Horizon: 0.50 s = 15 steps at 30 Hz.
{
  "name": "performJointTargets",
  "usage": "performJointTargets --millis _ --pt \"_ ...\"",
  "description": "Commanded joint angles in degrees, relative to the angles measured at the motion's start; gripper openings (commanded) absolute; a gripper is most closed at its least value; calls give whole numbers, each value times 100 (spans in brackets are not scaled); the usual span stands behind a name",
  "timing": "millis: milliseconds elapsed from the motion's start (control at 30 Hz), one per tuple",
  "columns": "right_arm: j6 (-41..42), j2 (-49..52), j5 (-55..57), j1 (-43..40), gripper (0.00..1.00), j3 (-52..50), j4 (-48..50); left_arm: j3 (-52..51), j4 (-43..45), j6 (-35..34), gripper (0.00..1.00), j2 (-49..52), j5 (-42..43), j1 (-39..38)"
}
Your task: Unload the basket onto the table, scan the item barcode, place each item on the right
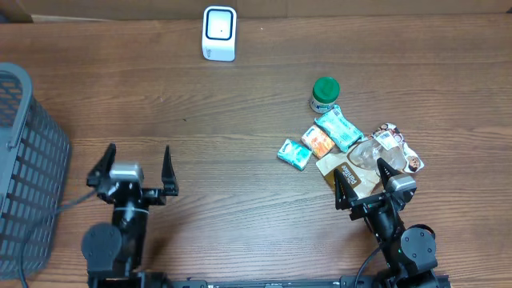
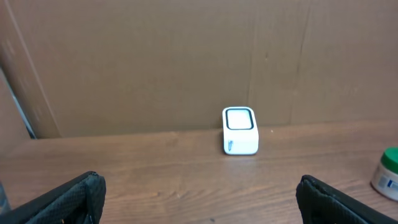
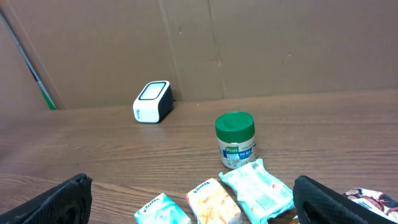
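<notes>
The white barcode scanner stands at the table's far edge, also seen as the scanner ahead of the left wrist and the scanner far left of the right wrist. A pile of items lies at the right: a green-lidded jar, a teal wipes pack, an orange tissue pack, a teal tissue pack and brown snack bags. My left gripper is open over bare wood, front left. My right gripper is open above the near edge of the pile, nothing between its fingers.
A grey mesh basket fills the left edge. A cardboard wall closes the back of the table. The jar and packs lie directly ahead of the right wrist.
</notes>
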Motion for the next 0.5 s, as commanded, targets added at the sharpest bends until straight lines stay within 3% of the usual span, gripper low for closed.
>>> performJointTargets --millis 0,467 --pt "-4 -68 13 28 100 -61 17 -540 162 66 100 -452 -17 -13" --pt "-4 -68 13 28 100 -61 17 -1648 177 68 100 -1488 -20 -13"
